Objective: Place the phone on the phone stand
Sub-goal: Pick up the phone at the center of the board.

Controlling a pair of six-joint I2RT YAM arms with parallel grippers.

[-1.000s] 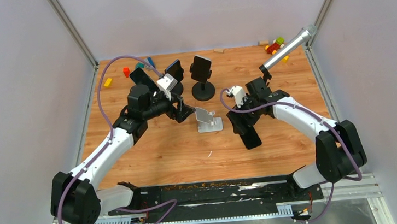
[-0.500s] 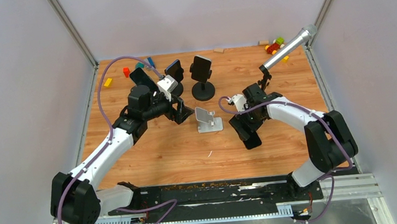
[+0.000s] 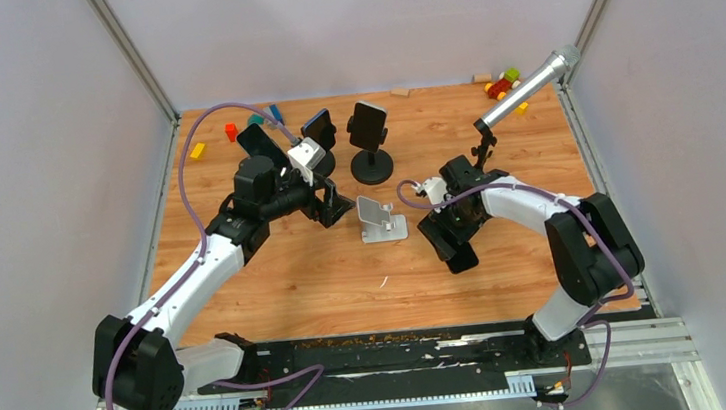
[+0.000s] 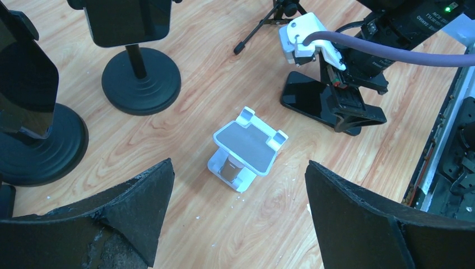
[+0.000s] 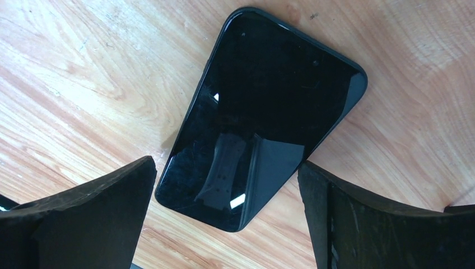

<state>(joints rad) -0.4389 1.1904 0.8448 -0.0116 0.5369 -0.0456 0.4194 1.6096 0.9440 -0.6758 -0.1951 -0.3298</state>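
Nothing of the task is done yet. The phone (image 5: pixel 263 117) lies flat on the table (image 3: pixel 295 272), at about 4 o'clock from the white stand (image 3: pixel 380 218) in the top view, near it but apart. The stand is bare.

Your right gripper (image 5: pixel 227 168) hangs directly over the phone, fingers wide apart on either side of it, holding nothing. Your left gripper (image 4: pixel 238 164) hovers to the left of the stand, also spread wide and empty.

What is left: grasp the phone, lift it, carry it toward 10 o'clock and rest it on the stand's sloped plate against its two small lips.

The phone is a thin black slab with rounded corners. Its glossy face mirrors the gripper above and probably makes it slippery to pinch.
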